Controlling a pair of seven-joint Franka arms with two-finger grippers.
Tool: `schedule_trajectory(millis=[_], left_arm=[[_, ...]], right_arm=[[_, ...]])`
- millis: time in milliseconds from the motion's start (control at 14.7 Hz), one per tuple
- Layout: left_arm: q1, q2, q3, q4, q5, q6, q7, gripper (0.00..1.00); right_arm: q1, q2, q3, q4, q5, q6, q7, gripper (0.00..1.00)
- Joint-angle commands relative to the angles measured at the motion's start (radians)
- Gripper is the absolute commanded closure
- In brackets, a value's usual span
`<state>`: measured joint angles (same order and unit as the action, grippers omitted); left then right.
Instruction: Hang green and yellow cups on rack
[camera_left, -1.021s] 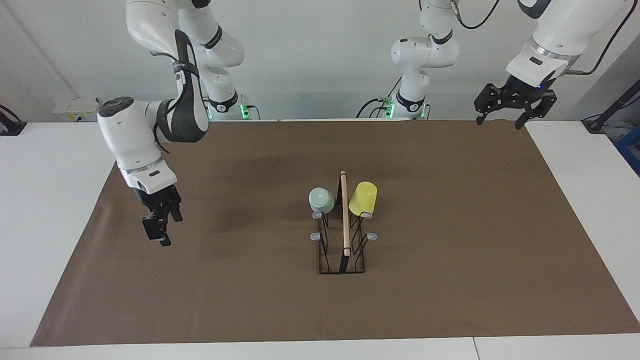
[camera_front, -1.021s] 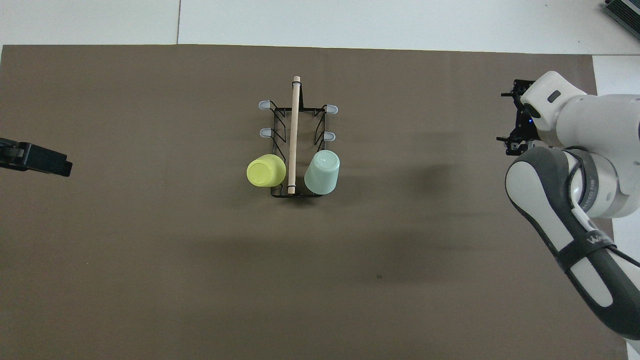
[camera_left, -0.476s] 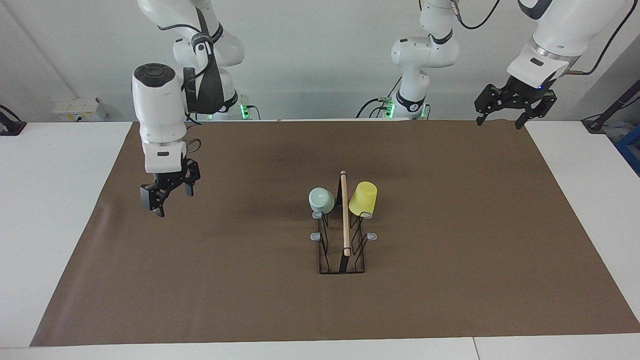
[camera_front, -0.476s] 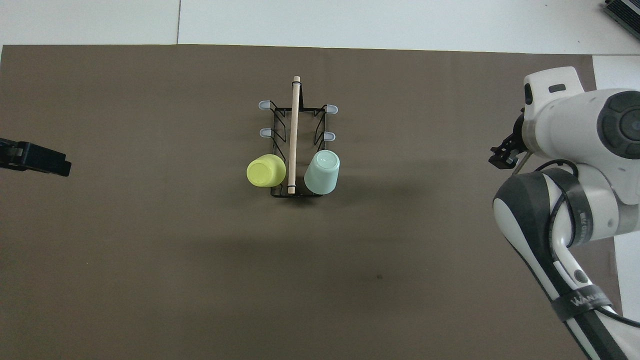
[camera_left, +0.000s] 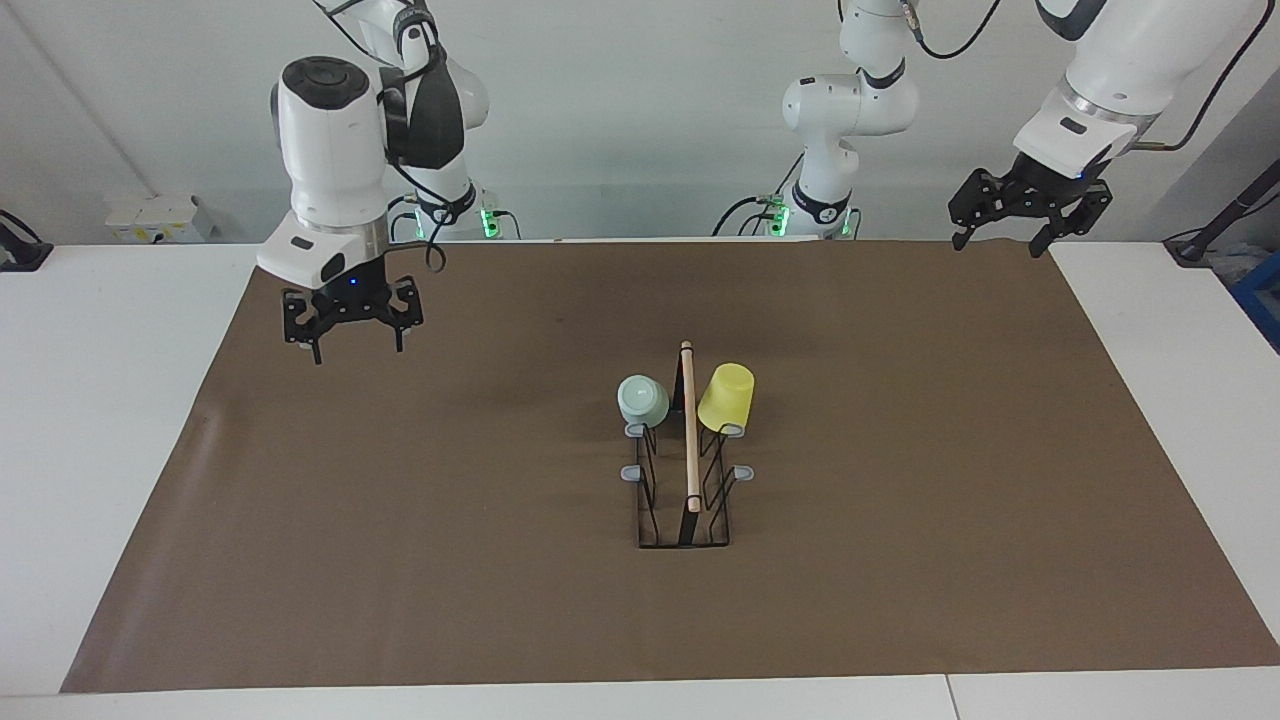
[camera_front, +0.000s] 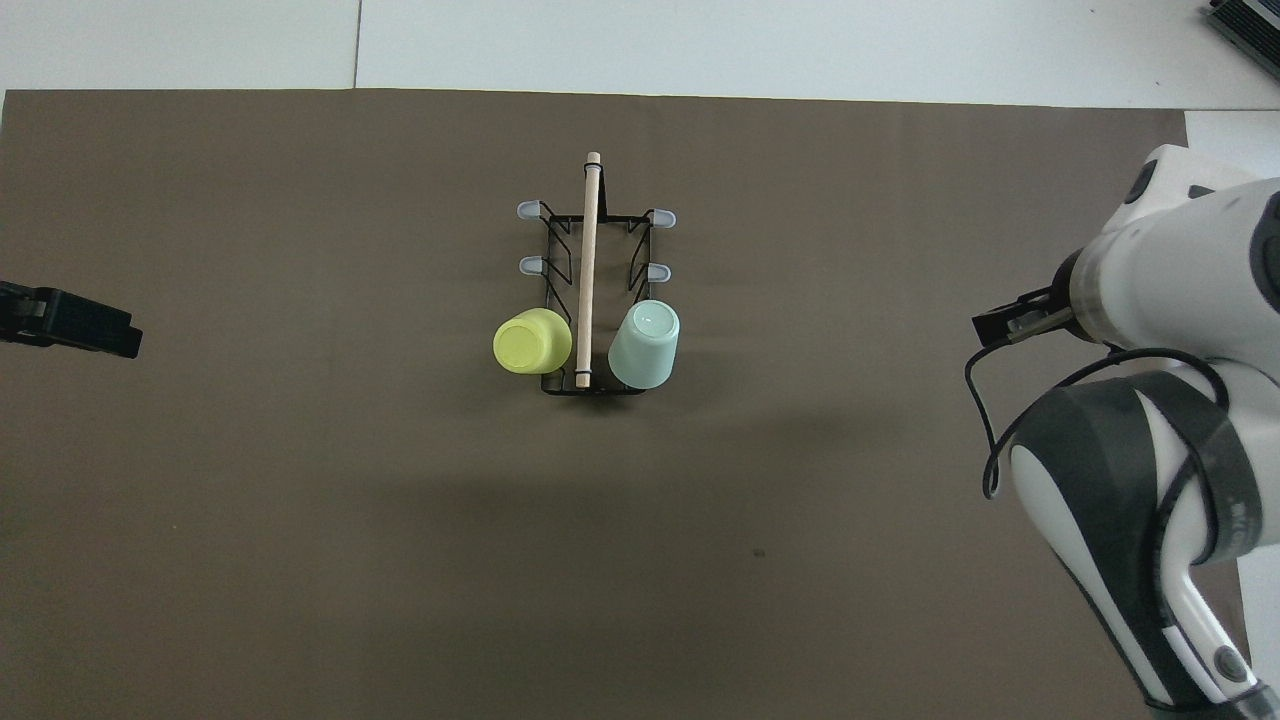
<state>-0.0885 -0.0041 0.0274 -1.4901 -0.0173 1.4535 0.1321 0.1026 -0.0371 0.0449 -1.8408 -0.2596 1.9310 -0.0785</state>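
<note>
Hanging inverted on the rack (camera_left: 685, 470) prongs nearest the robots, green cup (camera_left: 642, 399) and yellow cup (camera_left: 726, 396) flank its rod. Right gripper (camera_left: 350, 330) and left gripper (camera_left: 1003, 235), both open and empty, are well apart from it, the right moving, the left waiting.

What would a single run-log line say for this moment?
green cup: on rack | yellow cup: on rack | right gripper: open, over mat | left gripper: open, waiting
</note>
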Motion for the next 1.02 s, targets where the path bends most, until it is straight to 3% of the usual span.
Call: schedule_trajectory(millis=[0, 136, 408, 953], left_arm=[[0.006, -0.033, -0.006, -0.036, -0.009, -0.007, -0.009, 0.0], [0.004, -0.033, -0.006, -0.036, -0.009, -0.007, -0.009, 0.0], [0.004, -0.033, -0.004, -0.036, -0.009, -0.007, -0.008, 0.0], [0.004, -0.033, -0.004, -0.036, -0.009, -0.007, -0.009, 0.0]], right_arm=[[-0.017, -0.014, -0.002, 0.113, 0.081, -0.149, 0.066, 0.0], [-0.035, -0.01, -0.01, 0.191, 0.132, -0.269, 0.095, 0.0], [-0.096, -0.015, -0.011, 0.244, 0.269, -0.391, 0.177, 0.0], [-0.118, -0.038, -0.01, 0.212, 0.293, -0.405, 0.184, 0.0]])
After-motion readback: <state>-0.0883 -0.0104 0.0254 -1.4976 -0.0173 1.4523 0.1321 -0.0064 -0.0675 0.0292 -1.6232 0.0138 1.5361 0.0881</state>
